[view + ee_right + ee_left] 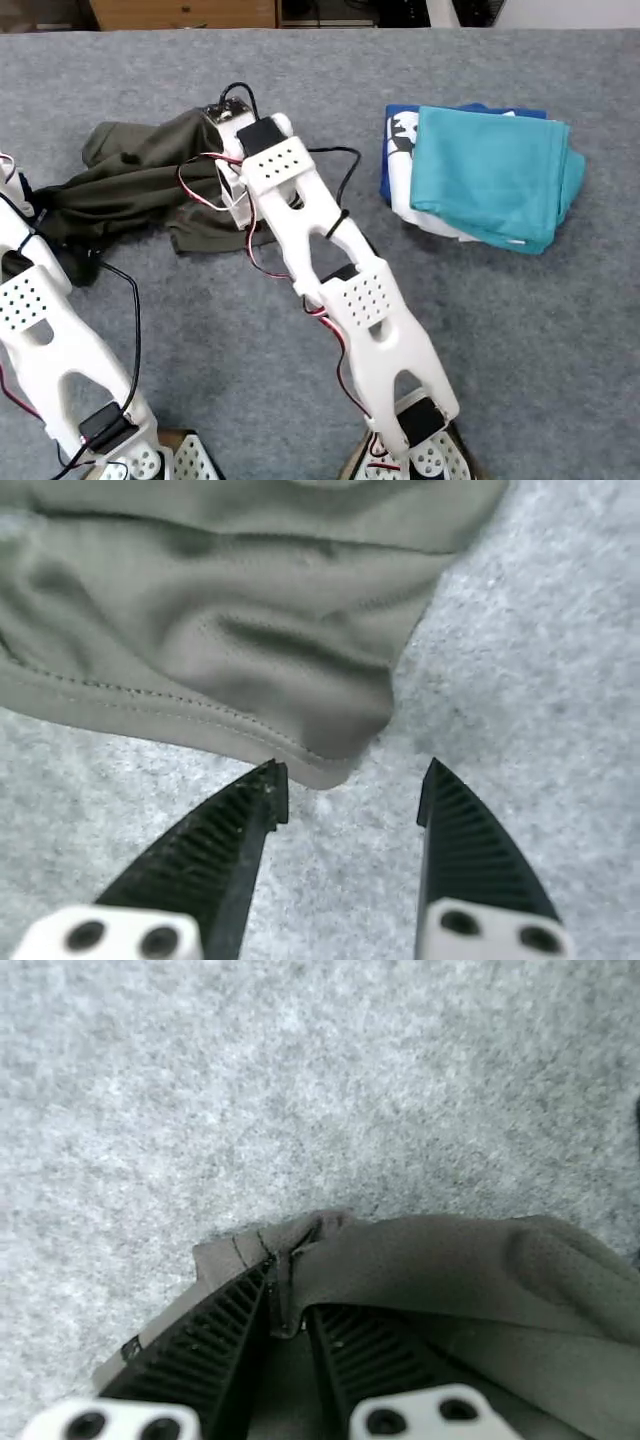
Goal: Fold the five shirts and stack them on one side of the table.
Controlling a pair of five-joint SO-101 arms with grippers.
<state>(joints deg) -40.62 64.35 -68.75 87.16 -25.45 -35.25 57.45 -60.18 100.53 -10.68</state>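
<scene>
A crumpled olive shirt lies at the back left of the grey table. My left gripper is shut on a folded edge of the olive shirt, at that shirt's left end near the table's left edge. My right gripper is open and hangs just above the felt at a hem corner of the olive shirt, with nothing between its fingers. In the high view the right arm covers the shirt's right part. A folded stack sits at the back right: a teal shirt on top, with a blue and white one under it.
The grey felt table has free room across the front and between the olive shirt and the stack. Red, white and black cables trail from the right arm over the olive shirt. Wooden furniture stands beyond the far edge.
</scene>
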